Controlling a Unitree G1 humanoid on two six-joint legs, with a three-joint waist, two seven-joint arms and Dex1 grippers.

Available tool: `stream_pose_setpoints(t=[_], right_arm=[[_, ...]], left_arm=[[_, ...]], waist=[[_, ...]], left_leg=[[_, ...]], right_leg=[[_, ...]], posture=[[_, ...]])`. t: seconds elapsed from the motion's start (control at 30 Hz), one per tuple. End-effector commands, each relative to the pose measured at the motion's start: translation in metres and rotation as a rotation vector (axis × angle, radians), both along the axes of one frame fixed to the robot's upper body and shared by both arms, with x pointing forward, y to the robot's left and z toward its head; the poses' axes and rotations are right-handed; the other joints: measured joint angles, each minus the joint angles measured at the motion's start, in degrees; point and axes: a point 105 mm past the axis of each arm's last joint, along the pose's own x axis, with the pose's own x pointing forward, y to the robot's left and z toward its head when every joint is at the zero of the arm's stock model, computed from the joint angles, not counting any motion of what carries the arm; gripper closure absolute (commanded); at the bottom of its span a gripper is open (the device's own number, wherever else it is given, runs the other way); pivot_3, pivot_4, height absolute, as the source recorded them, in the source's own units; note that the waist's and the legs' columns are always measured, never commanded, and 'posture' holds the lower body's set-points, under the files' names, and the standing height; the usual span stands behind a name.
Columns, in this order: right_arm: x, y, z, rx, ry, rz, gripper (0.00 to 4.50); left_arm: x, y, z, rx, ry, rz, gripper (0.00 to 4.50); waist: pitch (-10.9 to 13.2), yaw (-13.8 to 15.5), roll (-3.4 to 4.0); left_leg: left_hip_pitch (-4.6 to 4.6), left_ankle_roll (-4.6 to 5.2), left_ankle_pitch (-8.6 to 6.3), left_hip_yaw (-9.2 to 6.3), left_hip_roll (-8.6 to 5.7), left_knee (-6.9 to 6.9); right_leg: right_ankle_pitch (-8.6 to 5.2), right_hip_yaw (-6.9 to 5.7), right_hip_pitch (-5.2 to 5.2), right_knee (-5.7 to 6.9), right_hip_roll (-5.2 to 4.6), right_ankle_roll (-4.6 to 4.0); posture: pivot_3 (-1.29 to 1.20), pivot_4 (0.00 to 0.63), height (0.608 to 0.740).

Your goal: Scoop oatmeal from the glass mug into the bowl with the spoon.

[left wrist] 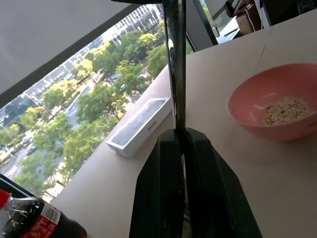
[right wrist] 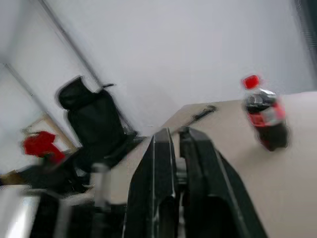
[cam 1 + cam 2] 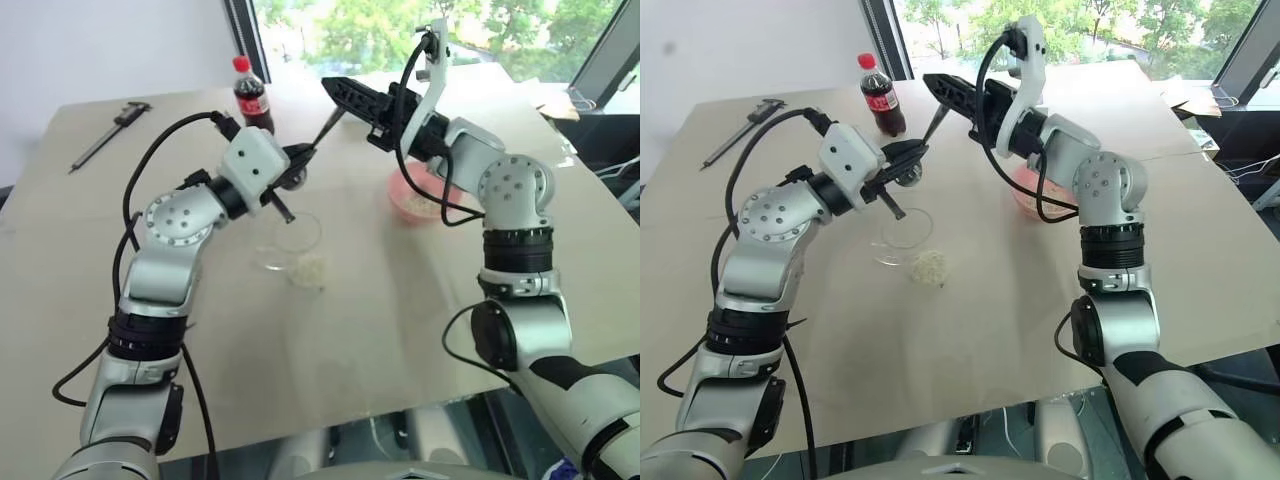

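Note:
The spoon (image 3: pixel 322 132) hangs in the air above the table, its thin silver handle slanting up and to the right. My left gripper (image 3: pixel 303 155) is shut on its lower part, and the handle (image 1: pixel 174 74) rises from between the fingers. My right gripper (image 3: pixel 328 85) reaches in from the right, shut on the handle's upper end. The glass mug (image 3: pixel 290 240) stands just below the left gripper. A small heap of oatmeal (image 3: pixel 312 268) lies at the bottom inside it. The pink bowl (image 3: pixel 415 200) sits behind my right forearm, and it holds some oatmeal (image 1: pixel 287 109).
A cola bottle (image 3: pixel 252 95) stands at the back of the table (image 3: pixel 400 330), close behind the left gripper. A dark caliper (image 3: pixel 110 130) lies at the far left. A white box (image 1: pixel 141 126) lies by the window edge.

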Motion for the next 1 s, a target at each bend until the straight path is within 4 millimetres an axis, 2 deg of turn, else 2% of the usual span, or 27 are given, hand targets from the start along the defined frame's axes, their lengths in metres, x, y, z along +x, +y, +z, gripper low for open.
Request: stream_pose_setpoints(t=[0.03,0.17,0.27,0.37,0.6,0.73,0.83,0.87,1.0], right_arm=[[-0.011,0.0,0.019,0.029,-0.083,0.028,4.46],[-0.011,0.004,0.016,0.007,-0.082,0.018,4.46],[-0.01,0.007,0.014,-0.011,-0.088,0.009,4.5],[-0.009,0.007,0.013,-0.014,-0.083,0.001,4.5],[-0.002,0.004,0.013,0.002,-0.058,-0.037,4.5],[0.012,-0.006,0.014,0.017,-0.028,-0.127,4.5],[0.03,-0.026,0.011,0.027,0.032,-0.244,4.5],[0.036,-0.035,0.008,0.038,0.071,-0.285,4.5],[0.049,-0.059,-0.004,0.066,0.191,-0.377,4.5]], left_arm=[[0.0,0.008,0.013,-0.007,-0.056,0.04,4.5],[0.003,0.007,0.017,-0.02,-0.072,0.053,4.5],[0.004,0.007,0.017,-0.029,-0.069,0.055,3.73],[0.005,0.006,0.014,-0.033,-0.056,0.054,2.49],[0.001,0.005,0.021,-0.078,-0.07,0.048,2.49],[-0.01,0.008,0.029,-0.104,-0.084,0.045,2.49],[-0.023,0.023,0.045,-0.143,-0.128,0.079,2.49],[-0.028,0.035,0.048,-0.182,-0.114,0.102,2.49],[-0.04,0.07,0.046,-0.253,-0.068,0.193,2.49]], waist=[[0.0,-0.1,0.0],[0.0,-0.1,0.0],[0.0,-0.1,0.0],[0.0,-0.1,0.0],[0.0,-0.1,0.0],[0.0,-0.1,0.0],[0.0,-0.1,0.0],[0.0,-0.2,0.0],[0.0,-0.1,0.0]], left_leg=[[-0.01,0.0,0.0,0.0,0.01,0.0],[0.0,0.0,0.0,-0.01,0.02,0.0],[0.0,0.0,0.0,0.0,0.01,0.01],[0.0,0.0,0.0,0.0,0.01,0.01],[0.0,0.0,0.0,-0.01,0.01,0.01],[0.0,-0.01,0.0,0.0,0.01,0.01],[0.0,-0.01,0.0,0.0,0.01,0.01],[0.0,-0.01,0.01,0.01,0.02,0.01],[0.01,-0.02,0.01,0.0,0.04,-0.01]], right_leg=[[0.0,-0.01,0.0,-0.01,0.01,0.0],[0.0,0.0,-0.01,0.01,0.01,0.0],[0.0,0.01,0.0,0.01,0.0,0.0],[0.0,0.0,-0.01,0.01,0.01,0.0],[0.0,0.0,0.0,0.01,0.0,0.0],[0.0,0.01,0.0,0.01,0.0,0.0],[0.0,0.01,-0.01,0.01,-0.01,0.0],[0.0,0.03,-0.01,0.01,0.0,0.0],[0.0,0.03,-0.03,0.01,0.0,-0.01]], posture=[[0.0,0.15,0.74],[0.0,0.15,0.74],[0.0,0.15,0.74],[0.0,0.15,0.74],[0.0,0.15,0.74],[0.0,0.15,0.74],[0.0,0.15,0.74],[0.0,0.15,0.74],[0.0,0.15,0.74]])
